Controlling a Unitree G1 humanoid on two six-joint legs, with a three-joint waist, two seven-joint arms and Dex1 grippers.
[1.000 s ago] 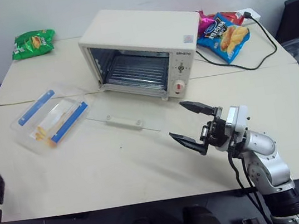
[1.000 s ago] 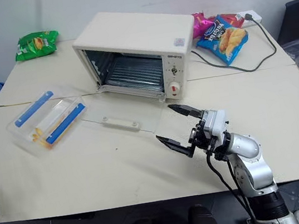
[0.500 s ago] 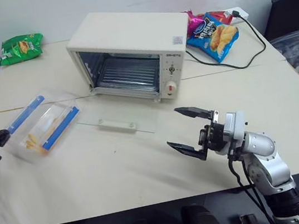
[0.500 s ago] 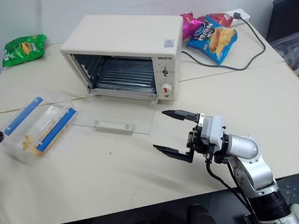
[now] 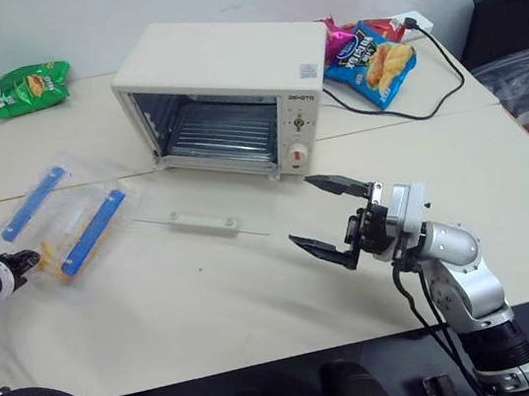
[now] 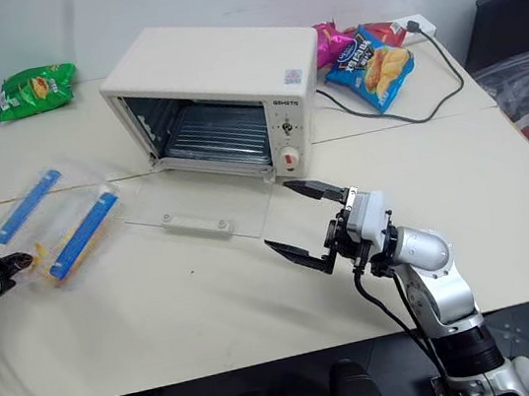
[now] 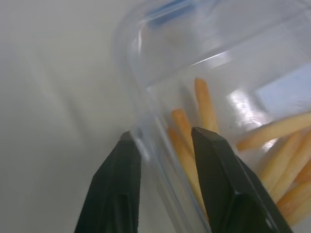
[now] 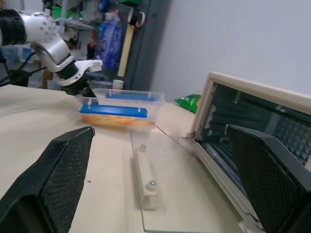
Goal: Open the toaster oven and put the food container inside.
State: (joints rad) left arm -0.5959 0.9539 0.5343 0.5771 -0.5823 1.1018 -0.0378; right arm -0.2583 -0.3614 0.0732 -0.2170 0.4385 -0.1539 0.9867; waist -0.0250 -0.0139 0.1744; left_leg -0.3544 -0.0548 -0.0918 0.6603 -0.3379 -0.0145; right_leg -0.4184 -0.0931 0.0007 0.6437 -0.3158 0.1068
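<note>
Left fingers (image 7: 121, 179) pinched the food container (image 5: 59, 224) wall, narrow.
Container lay at nine o'clock of the open toaster oven (image 5: 229, 94); right gripper (image 5: 332, 218) stood wide. Seat the grip fully before lifting.

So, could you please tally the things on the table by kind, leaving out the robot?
Toaster oven: 1
Food container: 1
Snack bags: 4, a green one, a blue one, a pink one, a red one
Power cable: 1
Total: 7
</note>
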